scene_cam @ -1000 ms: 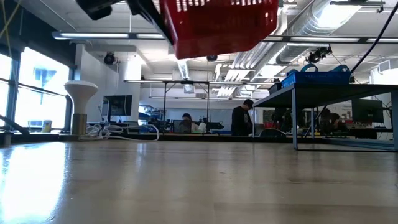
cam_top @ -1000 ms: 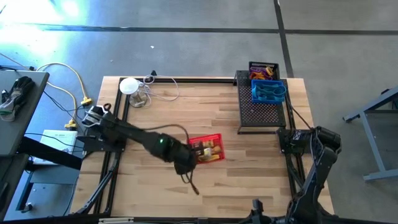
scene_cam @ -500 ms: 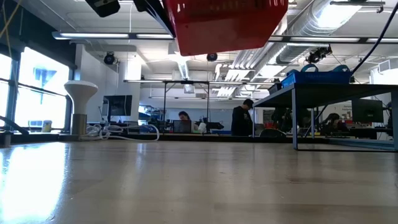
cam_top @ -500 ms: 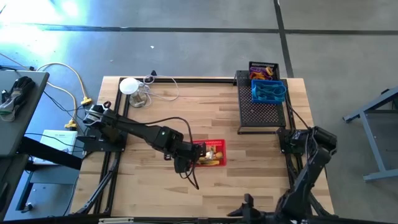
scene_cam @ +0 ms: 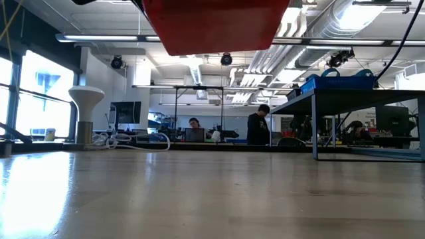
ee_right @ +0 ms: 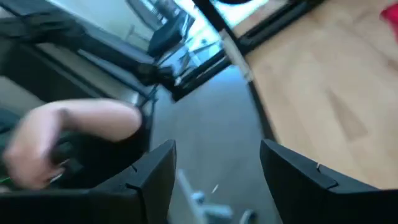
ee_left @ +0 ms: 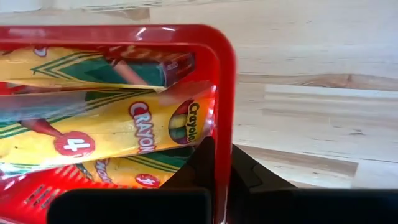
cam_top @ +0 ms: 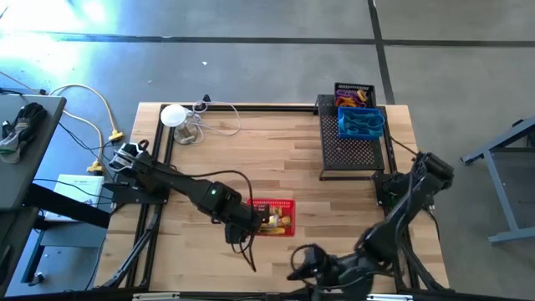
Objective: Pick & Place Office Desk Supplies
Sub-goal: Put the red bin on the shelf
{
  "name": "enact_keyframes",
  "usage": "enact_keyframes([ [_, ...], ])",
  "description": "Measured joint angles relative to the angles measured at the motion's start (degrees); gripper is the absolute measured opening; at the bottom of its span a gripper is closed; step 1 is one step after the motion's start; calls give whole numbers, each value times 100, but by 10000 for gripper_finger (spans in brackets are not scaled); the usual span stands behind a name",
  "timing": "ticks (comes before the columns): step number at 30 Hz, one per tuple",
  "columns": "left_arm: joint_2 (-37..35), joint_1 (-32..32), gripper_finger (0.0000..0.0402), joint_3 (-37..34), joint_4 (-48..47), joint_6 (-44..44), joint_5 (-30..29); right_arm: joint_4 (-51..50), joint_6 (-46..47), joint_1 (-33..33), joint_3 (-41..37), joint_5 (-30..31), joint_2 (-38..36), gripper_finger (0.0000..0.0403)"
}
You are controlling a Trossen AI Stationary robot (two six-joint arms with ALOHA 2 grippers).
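A red mesh basket (cam_top: 274, 217) with yellow crayon boxes (ee_left: 124, 130) inside hangs above the wooden table's middle, toward the near side. In the low view its underside (scene_cam: 209, 26) shows high above the tabletop. My left gripper (cam_top: 249, 221) is shut on the basket's left end. My right gripper (cam_top: 301, 266) is at the table's near edge, open, with nothing between its fingers (ee_right: 217, 180). My left gripper pinches the red basket's end wall by its rim (ee_left: 224, 134), one finger (ee_left: 200, 163) inside the basket and the other outside. The fingers slant down from the table's left. The basket is lifted clear of the table and roughly level.
A black mesh shelf stands on legs at the far right, with a blue basket (cam_top: 361, 123) and a black basket (cam_top: 354, 94) of orange things on its far part. A white disc (cam_top: 173, 114) with cables stands far left. A person's hand (ee_right: 68, 134) shows beyond the table.
My left gripper has carried the red basket a little toward the table's near edge and left, still clear of the table. My right arm has swung along the near edge toward the table's left and risen, its gripper still open.
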Motion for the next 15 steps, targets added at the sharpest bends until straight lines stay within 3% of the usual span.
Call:
enact_keyframes([
  [7,0,-315,1,0,-99,-223,-7,-995,1485,-219,0,-368,-707,220],
  [15,2,-597,1,-2,-87,-298,-42,-3056,3627,-764,-3,-1053,-983,220],
])
